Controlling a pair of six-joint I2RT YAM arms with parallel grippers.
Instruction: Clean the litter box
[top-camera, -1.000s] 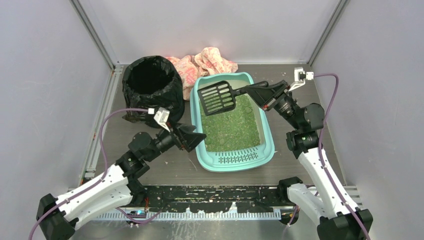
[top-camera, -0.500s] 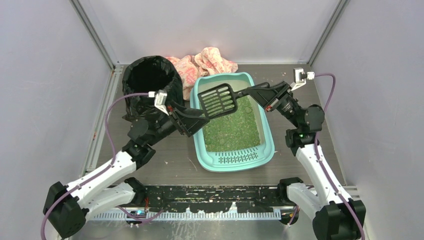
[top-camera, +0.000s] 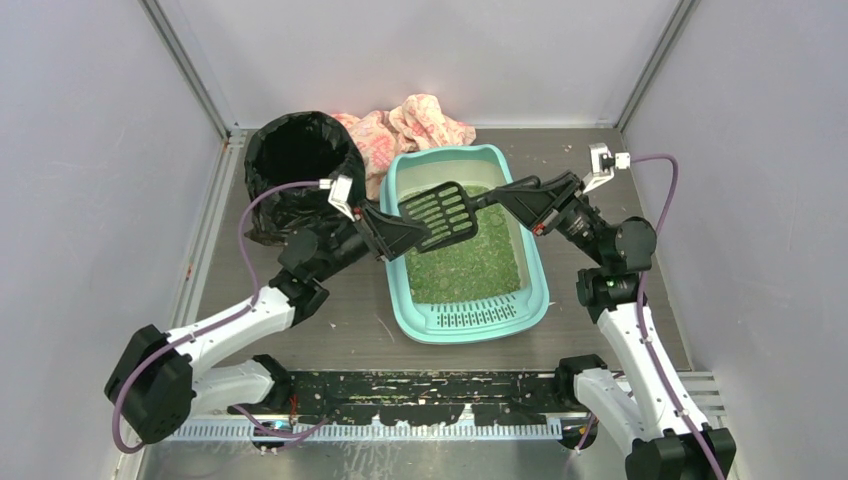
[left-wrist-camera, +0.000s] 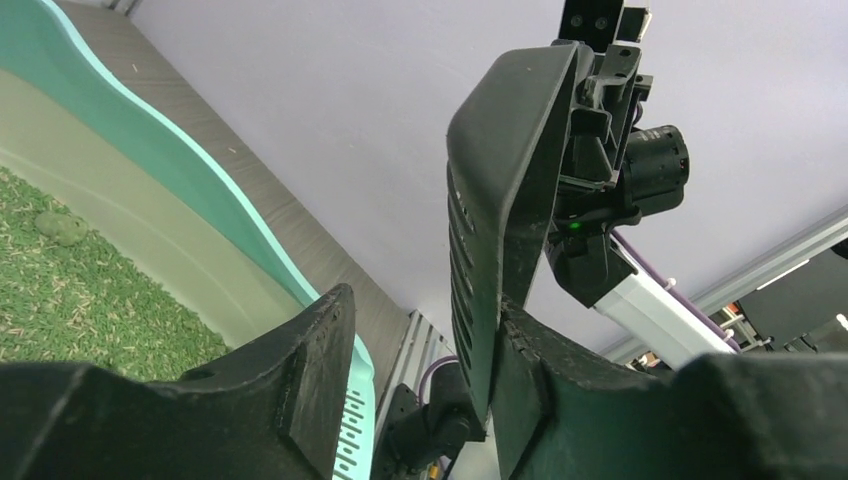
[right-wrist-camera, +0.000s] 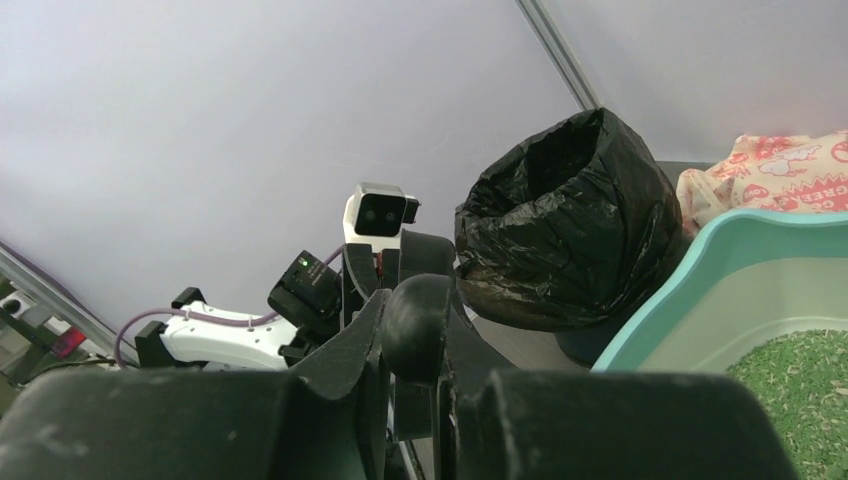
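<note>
Left jaws have reached the scoop (top-camera: 440, 213); right jaws partly hide its handle (top-camera: 488, 190).

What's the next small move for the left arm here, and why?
Probably close the left gripper on the scoop: its open fingers straddle the scoop's edge above the litter box, while the right gripper holds the handle.

- left arm (top-camera: 225, 330), right arm (top-camera: 623, 340): white link shells, black joints.
- purple cable (top-camera: 243, 222) along each.
- white camera block (top-camera: 341, 190) at each wrist.
- left gripper (top-camera: 418, 235), right gripper (top-camera: 496, 190): black wedges.
- green LED (top-camera: 603, 282), right arm.
</note>
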